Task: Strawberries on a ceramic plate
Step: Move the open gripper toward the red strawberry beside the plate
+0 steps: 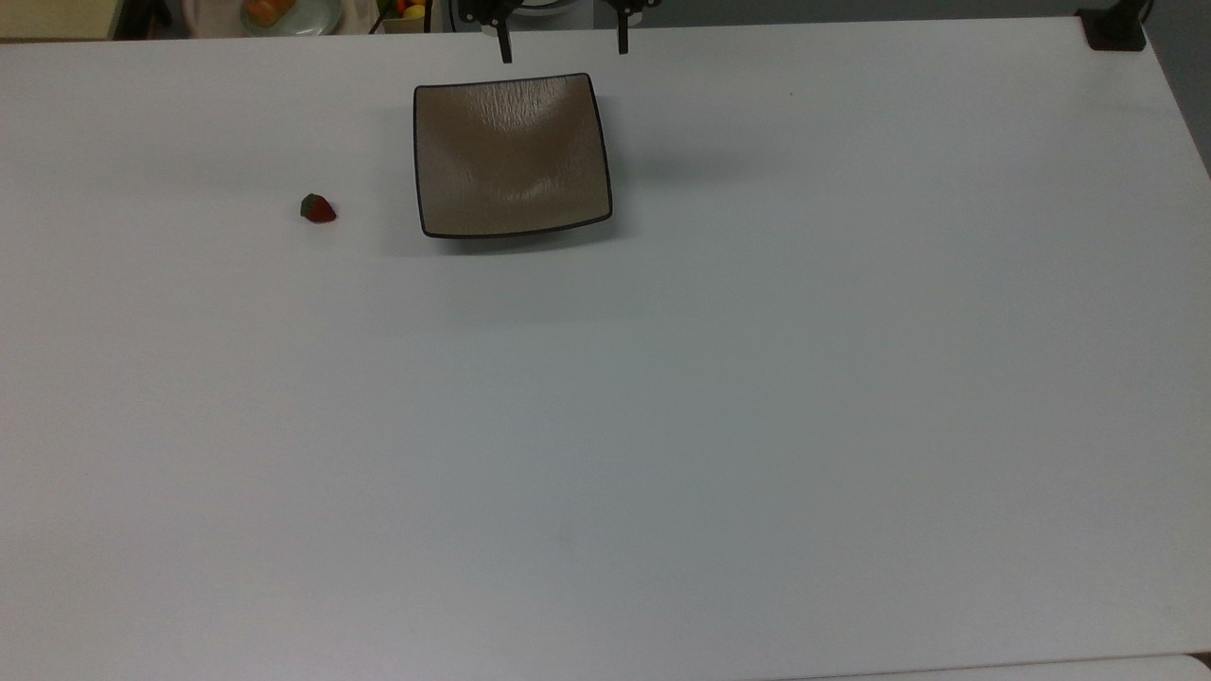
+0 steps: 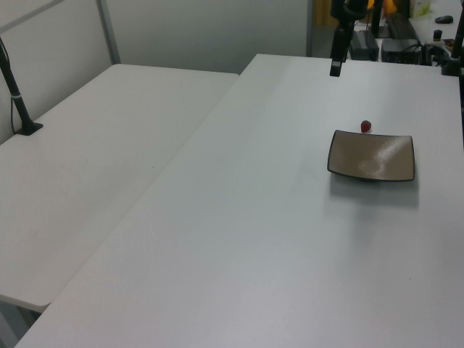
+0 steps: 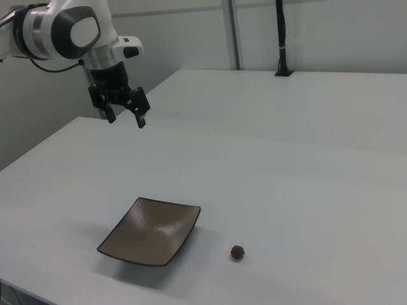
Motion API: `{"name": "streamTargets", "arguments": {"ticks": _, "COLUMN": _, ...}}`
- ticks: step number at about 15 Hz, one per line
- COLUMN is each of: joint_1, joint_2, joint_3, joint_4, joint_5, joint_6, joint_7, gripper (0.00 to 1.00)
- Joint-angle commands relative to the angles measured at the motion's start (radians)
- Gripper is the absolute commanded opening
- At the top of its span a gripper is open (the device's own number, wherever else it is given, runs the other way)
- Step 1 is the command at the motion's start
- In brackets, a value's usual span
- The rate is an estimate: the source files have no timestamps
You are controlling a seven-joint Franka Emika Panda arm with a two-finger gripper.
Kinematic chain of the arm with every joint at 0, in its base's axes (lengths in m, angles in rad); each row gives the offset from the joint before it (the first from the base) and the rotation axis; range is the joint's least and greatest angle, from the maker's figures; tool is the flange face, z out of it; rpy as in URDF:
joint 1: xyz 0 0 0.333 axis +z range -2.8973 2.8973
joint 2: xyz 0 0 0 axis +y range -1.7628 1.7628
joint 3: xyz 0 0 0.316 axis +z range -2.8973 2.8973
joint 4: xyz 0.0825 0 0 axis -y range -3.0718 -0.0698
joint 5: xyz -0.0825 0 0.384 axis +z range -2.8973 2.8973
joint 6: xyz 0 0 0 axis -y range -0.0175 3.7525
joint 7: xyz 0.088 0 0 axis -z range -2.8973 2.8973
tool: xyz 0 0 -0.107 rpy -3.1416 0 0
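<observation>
A tiny red strawberry point(image 1: 319, 209) with a dark green cap lies on the white table, left of the ceramic plate in the top view. It also shows as the strawberry point(image 2: 366, 127) and the strawberry point(image 3: 238, 253). The square tan-brown ceramic plate point(image 1: 511, 154) with a dark rim sits bare on the table, seen too as the plate point(image 2: 372, 155) and the plate point(image 3: 151, 230). My gripper point(image 3: 125, 117) hangs open high above the table behind the plate, with nothing between its fingers. Its fingertips reach into the top view's upper edge, gripper point(image 1: 564, 47).
A round pale plate point(image 1: 284, 16) with orange food stands beyond the table's far edge. A black post base point(image 1: 1114, 31) sits at the top view's upper right corner. A second white table point(image 2: 94, 159) adjoins this one.
</observation>
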Motion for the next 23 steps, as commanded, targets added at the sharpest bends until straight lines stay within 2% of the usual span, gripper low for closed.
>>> {"name": "streamTargets", "arguments": {"ticks": 1, "joint_1": -0.009, "joint_2": 0.017, "joint_3": -0.006, "joint_4": 0.006, "joint_5": 0.013, "joint_6": -0.025, "joint_7": -0.006, "gripper": 1.0}}
{"name": "streamTargets", "arguments": {"ticks": 7, "joint_1": -0.017, "joint_2": 0.013, "joint_3": -0.012, "joint_4": 0.006, "joint_5": 0.013, "joint_6": -0.035, "joint_7": -0.066, "gripper": 1.0}}
{"name": "streamTargets", "arguments": {"ticks": 9, "joint_1": -0.043, "joint_2": 0.005, "joint_3": -0.012, "joint_4": 0.001, "joint_5": 0.013, "joint_6": -0.038, "joint_7": -0.205, "gripper": 1.0}}
{"name": "streamTargets", "arguments": {"ticks": 11, "joint_1": -0.052, "joint_2": 0.013, "joint_3": -0.012, "joint_4": 0.001, "joint_5": 0.013, "joint_6": -0.051, "joint_7": -0.415, "gripper": 1.0}}
{"name": "streamTargets", "arguments": {"ticks": 12, "joint_1": -0.081, "joint_2": 0.008, "joint_3": -0.012, "joint_4": -0.003, "joint_5": 0.013, "joint_6": -0.067, "joint_7": -0.537, "gripper": 1.0}}
{"name": "streamTargets", "arguments": {"ticks": 14, "joint_1": -0.116, "joint_2": -0.003, "joint_3": -0.012, "joint_4": -0.003, "joint_5": 0.013, "joint_6": -0.117, "joint_7": -0.694, "gripper": 1.0}}
{"name": "streamTargets", "arguments": {"ticks": 21, "joint_1": -0.191, "joint_2": -0.004, "joint_3": -0.014, "joint_4": -0.045, "joint_5": -0.022, "joint_6": -0.114, "joint_7": -0.885, "gripper": 1.0}}
{"name": "streamTargets", "arguments": {"ticks": 23, "joint_1": -0.21, "joint_2": -0.003, "joint_3": -0.015, "joint_4": -0.078, "joint_5": -0.035, "joint_6": -0.058, "joint_7": -0.91, "gripper": 1.0}}
